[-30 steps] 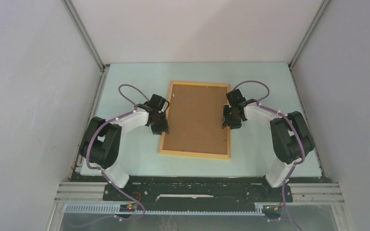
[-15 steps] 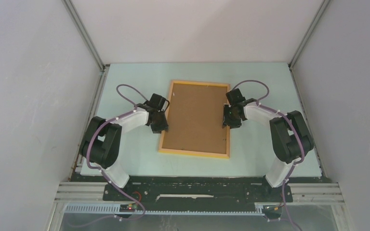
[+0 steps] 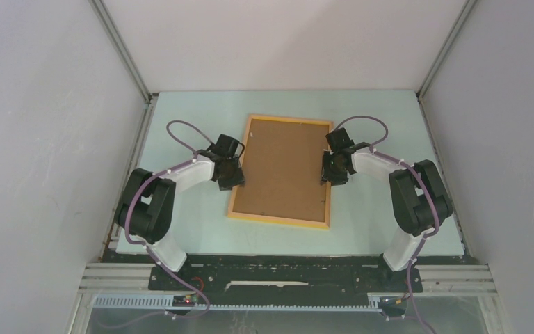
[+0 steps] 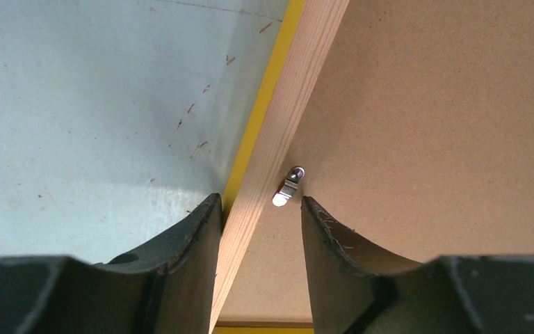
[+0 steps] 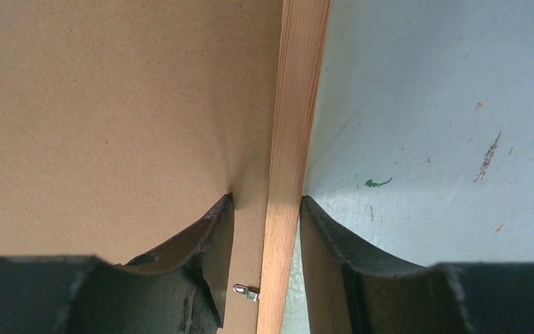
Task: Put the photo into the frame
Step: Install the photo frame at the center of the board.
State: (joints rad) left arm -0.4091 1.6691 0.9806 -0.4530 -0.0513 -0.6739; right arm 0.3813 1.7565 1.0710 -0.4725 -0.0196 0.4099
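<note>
Frame lies back-up on the table, brown backing board filling its rim, one gripper at each long side.

Left gripper: jaws apart, straddling the rim. The table-side finger sits right against the yellow outer edge. The board-side finger stands off the rim, with a small metal clip just ahead in the gap. Not clamped.

Photo: not visible in any view. Whether it sits under the board cannot be told.

Right gripper: same pose mirrored, jaws apart over the opposite rim. Its board-side finger rests on the board a little off the wood, and the table-side finger is close against the outer edge. A second clip lies beside the rim, back toward the palm.

Judgement: the step reads as taking the frame by both side rims.
- Close both pairs at the same rate, or the frame skews on the table.
- Keep the left board-side fingertip clear of the clip; catching it could turn the clip or lever the board.
- Whether the clips lock the board is unclear, so keep any lift level and low.
</note>
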